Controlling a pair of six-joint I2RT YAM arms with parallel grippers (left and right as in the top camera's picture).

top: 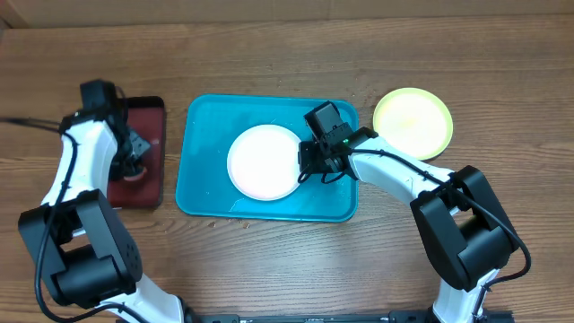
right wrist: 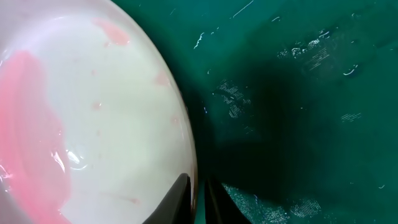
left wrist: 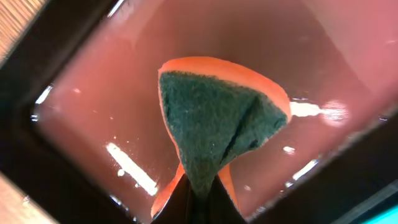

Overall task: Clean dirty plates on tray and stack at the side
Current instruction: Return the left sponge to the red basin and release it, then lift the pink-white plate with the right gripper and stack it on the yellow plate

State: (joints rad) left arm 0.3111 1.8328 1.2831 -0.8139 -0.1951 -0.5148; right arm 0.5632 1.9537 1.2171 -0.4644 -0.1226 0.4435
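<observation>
Right wrist view: nearest, the right gripper [right wrist: 198,190] has its jaws pinched almost together over the rim of the white plate [right wrist: 93,124], one finger inside and one outside, probably to lift it. Pink smears show on it. Beyond lies the wet floor of the tray [right wrist: 298,93], mid-desk. By the left edge, the left gripper [left wrist: 199,202] clamps a folded sponge [left wrist: 211,118] over the dark red tray [left wrist: 112,74], seemingly to put it down there. Farther off, toward the far right corner, the yellow-green plate [top: 413,123] lies off the tray, apparently clean.
</observation>
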